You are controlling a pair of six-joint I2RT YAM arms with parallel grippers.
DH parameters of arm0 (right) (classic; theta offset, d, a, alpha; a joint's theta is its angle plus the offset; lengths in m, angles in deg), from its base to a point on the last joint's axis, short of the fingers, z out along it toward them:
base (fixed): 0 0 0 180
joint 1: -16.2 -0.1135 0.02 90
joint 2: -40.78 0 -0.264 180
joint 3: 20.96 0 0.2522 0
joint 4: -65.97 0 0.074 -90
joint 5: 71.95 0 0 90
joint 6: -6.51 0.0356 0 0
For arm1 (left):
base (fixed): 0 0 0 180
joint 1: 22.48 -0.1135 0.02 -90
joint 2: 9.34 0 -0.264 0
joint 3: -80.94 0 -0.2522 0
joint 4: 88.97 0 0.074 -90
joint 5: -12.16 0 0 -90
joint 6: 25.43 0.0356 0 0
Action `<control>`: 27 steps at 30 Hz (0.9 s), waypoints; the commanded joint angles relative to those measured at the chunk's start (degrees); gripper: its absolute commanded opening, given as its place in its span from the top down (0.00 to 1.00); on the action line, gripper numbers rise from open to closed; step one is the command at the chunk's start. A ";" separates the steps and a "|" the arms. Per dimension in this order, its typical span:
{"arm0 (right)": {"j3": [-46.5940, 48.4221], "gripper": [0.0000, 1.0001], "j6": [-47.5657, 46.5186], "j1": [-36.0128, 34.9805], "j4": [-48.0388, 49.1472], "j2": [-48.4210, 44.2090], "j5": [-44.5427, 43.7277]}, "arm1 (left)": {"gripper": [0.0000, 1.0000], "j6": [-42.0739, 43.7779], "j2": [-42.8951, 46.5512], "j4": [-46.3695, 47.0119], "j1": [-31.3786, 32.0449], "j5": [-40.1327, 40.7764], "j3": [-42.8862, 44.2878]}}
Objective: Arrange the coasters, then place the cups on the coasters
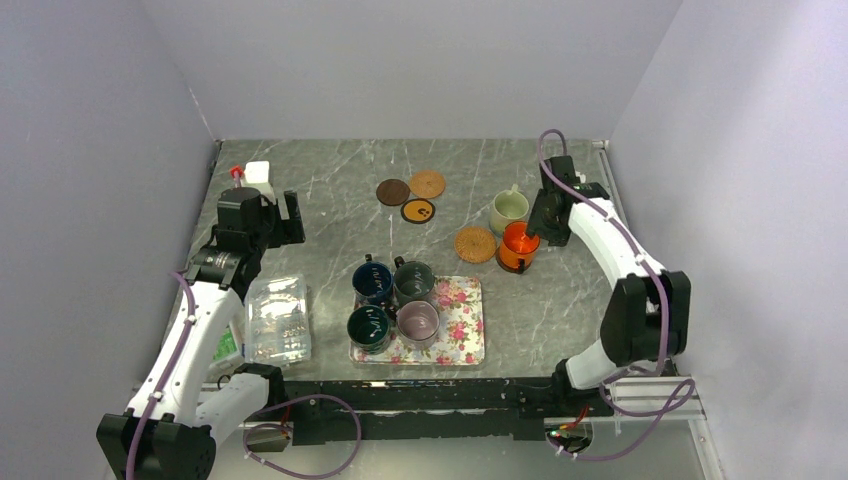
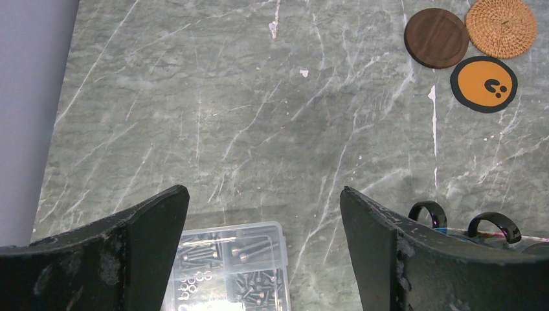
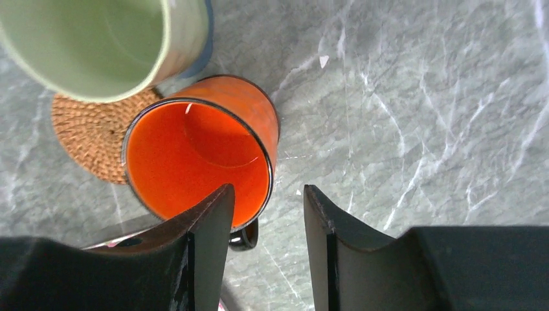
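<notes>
On the grey marble table [image 1: 330, 200], the orange cup [image 1: 518, 246] is found beside, not on, a woven coaster [image 1: 475, 244], the right gripper [image 3: 267, 191] slackened astride its rim and the left gripper [image 2: 264, 194] spread empty, while four cups [image 1: 417, 322] are noted on the tray [image 1: 465, 340].

The left arm [image 1: 195, 325] and right arm [image 1: 612, 235] have smooth white link shells between blocky black joint housings, each trailed by a thin purple cable [image 1: 560, 165], and the left gripper [image 2: 264, 191] has broad, tapering matte-black fingers [image 2: 414, 259] scuffed pale grey along their edges.
</notes>
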 commanded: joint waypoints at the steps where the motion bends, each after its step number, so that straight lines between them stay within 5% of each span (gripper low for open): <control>1: 2.09 0.52 -4.19 -0.28 1.32 -7.68 1.88 | 0.06 -0.25 0.91 1.34 0.23 -0.34 0.31; 8: -2.03 0.49 -5.22 -2.58 4.92 -17.26 10.06 | 0.06 -0.33 -0.25 1.42 0.30 -0.65 0.49; 13: -7.35 0.41 1.21 -10.68 7.80 -21.08 13.88 | 0.06 -0.48 -0.51 1.33 0.23 -1.02 0.67; 27: -8.64 0.31 10.19 -31.73 14.78 -10.16 14.90 | 0.06 -0.66 0.76 1.07 0.23 -1.10 0.40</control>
